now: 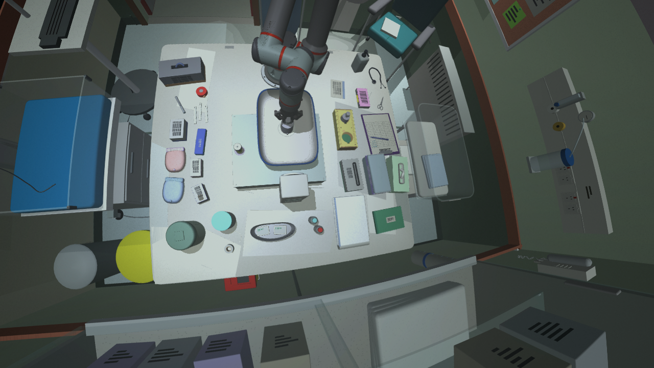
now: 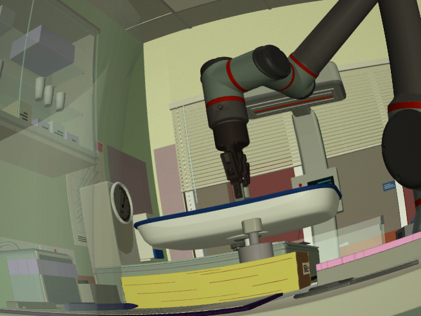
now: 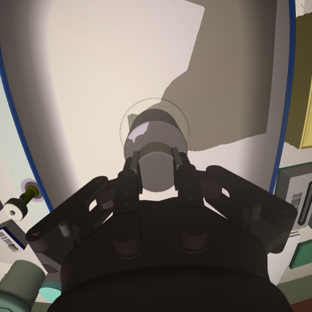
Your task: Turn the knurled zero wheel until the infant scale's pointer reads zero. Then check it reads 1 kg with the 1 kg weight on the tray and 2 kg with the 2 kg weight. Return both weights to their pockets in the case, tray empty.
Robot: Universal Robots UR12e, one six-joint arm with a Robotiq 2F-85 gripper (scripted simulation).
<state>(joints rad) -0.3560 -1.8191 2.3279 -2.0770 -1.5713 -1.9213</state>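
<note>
In the middle of the table the infant scale's white, blue-rimmed tray (image 1: 287, 129) sits on its base plate. A grey cylindrical weight (image 3: 155, 139) stands in the tray, its knob gripped by my closed gripper (image 3: 156, 168), which reaches straight down into the tray (image 2: 238, 217). The yellow weight case (image 1: 345, 129) lies to the tray's right; a second weight (image 1: 346, 116) sits in its far pocket and the near pocket (image 1: 348, 137) is empty. The knurled zero wheel (image 1: 238, 148) stands on the base plate left of the tray. The round dial (image 2: 121, 202) faces sideways at the scale's near end.
Behind the tray stand my arm's base and a dispenser bottle (image 1: 360, 60). A clipboard (image 1: 379, 133) and boxes lie right of the case. Small packets, a blue box (image 1: 200, 141) and two pastel pads fill the table's left side, with a canister (image 1: 181, 235) at the near left.
</note>
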